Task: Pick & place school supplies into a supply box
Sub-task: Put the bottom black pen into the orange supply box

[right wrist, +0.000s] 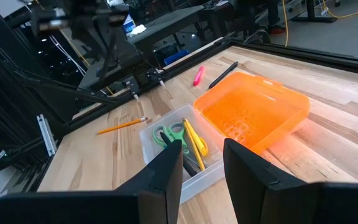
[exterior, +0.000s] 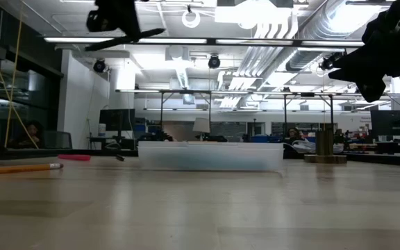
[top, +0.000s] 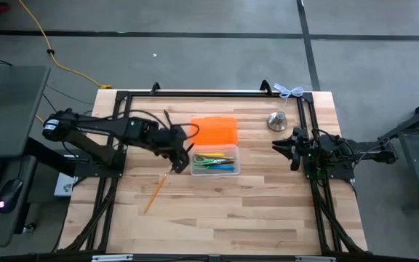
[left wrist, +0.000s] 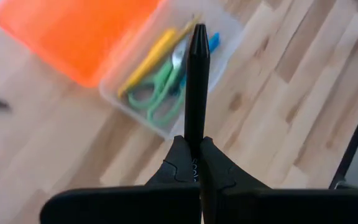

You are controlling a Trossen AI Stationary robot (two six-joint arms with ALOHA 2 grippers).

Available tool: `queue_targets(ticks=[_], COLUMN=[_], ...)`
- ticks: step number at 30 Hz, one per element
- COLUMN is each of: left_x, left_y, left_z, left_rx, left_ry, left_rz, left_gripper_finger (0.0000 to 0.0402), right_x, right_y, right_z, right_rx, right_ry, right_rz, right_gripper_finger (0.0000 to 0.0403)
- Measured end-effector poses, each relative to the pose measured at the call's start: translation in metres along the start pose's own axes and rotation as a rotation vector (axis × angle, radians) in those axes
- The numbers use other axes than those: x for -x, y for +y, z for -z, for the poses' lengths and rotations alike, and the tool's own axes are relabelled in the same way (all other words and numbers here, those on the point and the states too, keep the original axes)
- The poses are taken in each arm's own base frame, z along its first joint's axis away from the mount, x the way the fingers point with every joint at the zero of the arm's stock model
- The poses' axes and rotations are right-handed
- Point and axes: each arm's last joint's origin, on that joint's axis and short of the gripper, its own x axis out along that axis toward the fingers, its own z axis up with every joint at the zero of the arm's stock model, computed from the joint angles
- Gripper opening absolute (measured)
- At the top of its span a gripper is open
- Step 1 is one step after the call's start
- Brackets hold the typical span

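A: Left gripper (left wrist: 194,163) pinches a black pen (left wrist: 196,87), raised just left of the clear supply box (top: 214,164); orange lid (top: 214,132) lies open behind; scissors (left wrist: 156,99) already inside.

B: Turn the pen along the box's length; lower before you release; wooden pencil (top: 155,192) lies further left; right gripper (right wrist: 202,163), fingers apart, waits at right.

The black pen's (left wrist: 196,87) lower end sticks out past the left fingers (left wrist: 179,163).

Orange lid (top: 214,132), clear box (top: 214,161), green scissors (left wrist: 157,99), black pen (left wrist: 196,87), yellow pencil (top: 156,191), pink marker (right wrist: 198,75)
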Motion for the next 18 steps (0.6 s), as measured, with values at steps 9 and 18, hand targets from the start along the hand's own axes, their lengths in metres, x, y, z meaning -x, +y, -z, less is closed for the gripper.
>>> queue_targets(ticks=[9, 18], left_x=[0.011, -0.006], left_y=[-0.001, -0.008], left_z=[-0.048, -0.086], left_rx=[-0.168, -0.326], left_ry=[-0.095, -0.054], left_rz=[-0.01, -0.006], left_gripper_finger=[0.0021, 0.0021], right_x=[0.0, -0.001], right_y=[0.0, 0.0], right_z=[0.0, 0.001], right_rx=[0.001, 0.006], right_ry=[0.004, 0.018], right_rz=[0.003, 0.01], right_gripper_finger=[0.0094, 0.0094])
